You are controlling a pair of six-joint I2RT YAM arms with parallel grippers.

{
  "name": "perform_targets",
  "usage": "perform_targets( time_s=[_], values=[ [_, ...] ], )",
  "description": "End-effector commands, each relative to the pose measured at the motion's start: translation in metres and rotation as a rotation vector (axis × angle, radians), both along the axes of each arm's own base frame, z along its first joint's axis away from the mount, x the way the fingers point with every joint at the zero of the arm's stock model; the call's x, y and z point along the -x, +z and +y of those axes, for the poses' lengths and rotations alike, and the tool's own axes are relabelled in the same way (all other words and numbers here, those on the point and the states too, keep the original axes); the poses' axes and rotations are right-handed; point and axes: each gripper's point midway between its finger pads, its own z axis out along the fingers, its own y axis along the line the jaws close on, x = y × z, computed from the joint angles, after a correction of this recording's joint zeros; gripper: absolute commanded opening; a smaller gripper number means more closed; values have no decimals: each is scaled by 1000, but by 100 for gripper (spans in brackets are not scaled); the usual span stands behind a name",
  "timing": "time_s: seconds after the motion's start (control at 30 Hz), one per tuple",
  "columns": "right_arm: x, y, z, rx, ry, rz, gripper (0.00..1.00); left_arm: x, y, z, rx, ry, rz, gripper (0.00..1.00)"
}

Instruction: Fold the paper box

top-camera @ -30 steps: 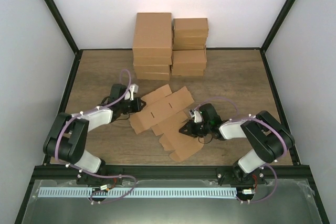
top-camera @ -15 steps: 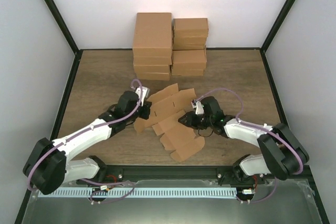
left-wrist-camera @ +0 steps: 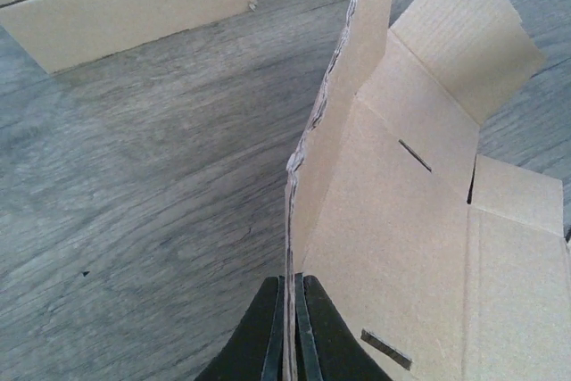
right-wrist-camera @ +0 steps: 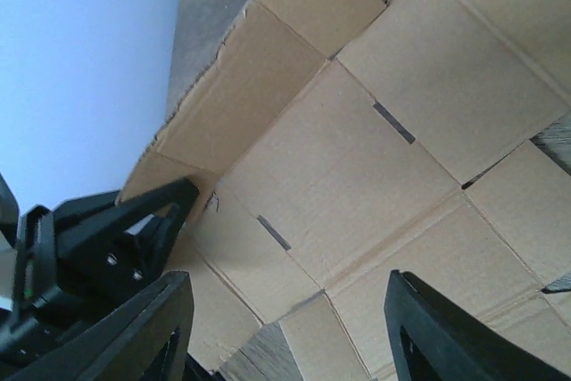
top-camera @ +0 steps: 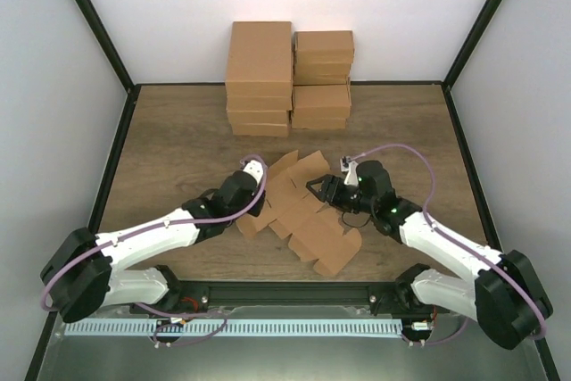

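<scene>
I've got the paper box (top-camera: 299, 213) in the middle of the table (top-camera: 161, 131) as an unfolded tan sheet, flaps spread, lying between the two arms. It is mostly flat, but its left panel is tipped up on edge. In the left wrist view that panel (left-wrist-camera: 335, 144) stands nearly upright, with the rest of the sheet sloping away to the right.

Left gripper (left-wrist-camera: 290, 305) – jaws closed down tight, the thin cardboard edge pinched straight between the two black fingers. From above, it (top-camera: 256, 199) sits at the sheet's left border.

Right gripper (right-wrist-camera: 290, 283) – jaws spread wide, nothing between them, facing the inner face of the sheet with its two dark slots in view. From overhead it (top-camera: 323, 192) hangs at the sheet's upper right edge. I can't tell whether either finger touches the card.

The right wrist view cuts the sheet off on the right, and the left arm's black fingers only show at its left margin. Overhead, both wrists cover the sheet's edges beneath them.

Against the back wall stand two stacks of folded boxes (top-camera: 259, 78), well apart from the sheet.
</scene>
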Motion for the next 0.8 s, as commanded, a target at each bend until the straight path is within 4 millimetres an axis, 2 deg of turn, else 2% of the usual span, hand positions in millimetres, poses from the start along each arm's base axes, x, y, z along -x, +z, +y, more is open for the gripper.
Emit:
perform_targets(
  time_s=[0.0, 0.1, 0.23, 0.47, 0.77],
  values=[
    [-7, 13, -9, -22, -97, 9, 63, -4, 8, 2, -62, 29, -63, 4],
    [-12, 17, -15, -47, -171, 49, 66, -3, 7, 0, -82, 27, -72, 4],
    [-12, 17, -12, -91, -203, 131, 67, 1, 9, -5, -116, 21, -100, 4],
    [-14, 19, 4, -118, -157, 169, 67, 8, 13, -12, -183, 15, -156, 4],
    [-18, 23, 10, -136, -145, 174, 67, 11, 10, -18, -205, 0, -178, 4]
  ],
)
